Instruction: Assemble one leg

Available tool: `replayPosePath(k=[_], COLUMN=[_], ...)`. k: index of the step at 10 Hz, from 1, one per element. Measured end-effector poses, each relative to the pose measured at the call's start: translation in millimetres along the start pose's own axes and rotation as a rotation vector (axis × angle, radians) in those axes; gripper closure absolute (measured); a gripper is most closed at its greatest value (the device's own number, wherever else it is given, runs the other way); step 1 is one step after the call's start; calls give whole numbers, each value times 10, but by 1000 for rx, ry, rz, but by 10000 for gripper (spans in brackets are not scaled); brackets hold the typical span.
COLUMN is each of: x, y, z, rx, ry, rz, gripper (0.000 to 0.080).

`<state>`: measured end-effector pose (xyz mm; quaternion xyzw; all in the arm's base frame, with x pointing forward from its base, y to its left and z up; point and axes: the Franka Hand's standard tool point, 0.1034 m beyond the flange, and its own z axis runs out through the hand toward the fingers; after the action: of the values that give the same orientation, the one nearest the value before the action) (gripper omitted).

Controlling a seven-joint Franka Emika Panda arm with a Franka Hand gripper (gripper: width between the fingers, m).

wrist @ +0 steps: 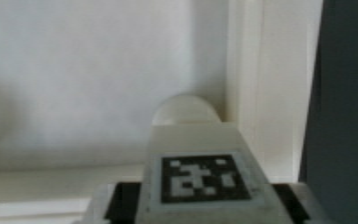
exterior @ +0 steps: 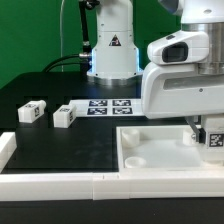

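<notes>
My gripper (exterior: pixel 207 128) is shut on a leg (exterior: pixel 214 141), a stubby white block with a black-and-white tag. It holds the leg upright over the near right corner of the large white panel (exterior: pixel 160 150). In the wrist view the leg (wrist: pixel 197 150) fills the lower middle, with dark fingers (wrist: pixel 131 203) pressed on both sides. Its rounded end points into the panel's inner corner (wrist: pixel 87 80) beside the raised rim (wrist: pixel 265 80). I cannot tell whether the leg touches the panel. Two more legs (exterior: pixel 31 113) (exterior: pixel 64 116) lie on the black table at the exterior view's left.
The marker board (exterior: pixel 108 105) lies flat behind the middle of the table. A white rail (exterior: pixel 60 185) runs along the front edge, with a white block (exterior: pixel 5 148) at the left. The arm's base (exterior: pixel 112 45) stands at the back.
</notes>
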<state>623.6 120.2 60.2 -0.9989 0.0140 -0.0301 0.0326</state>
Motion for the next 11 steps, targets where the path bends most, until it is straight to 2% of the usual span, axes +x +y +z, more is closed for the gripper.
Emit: replayPosePath(k=[1,5,7,9,10,11], x=[8,14,9,17,24,24], y=[21,-5,-7,9,30,33], z=[9,9,21,23,20,21], rx=[-1,8,0,20,40,46], ry=[13,4,21,9,-4,-9], rz=[71,644,941,1191,1252,1314], gripper=[532,532,531,531,531,531])
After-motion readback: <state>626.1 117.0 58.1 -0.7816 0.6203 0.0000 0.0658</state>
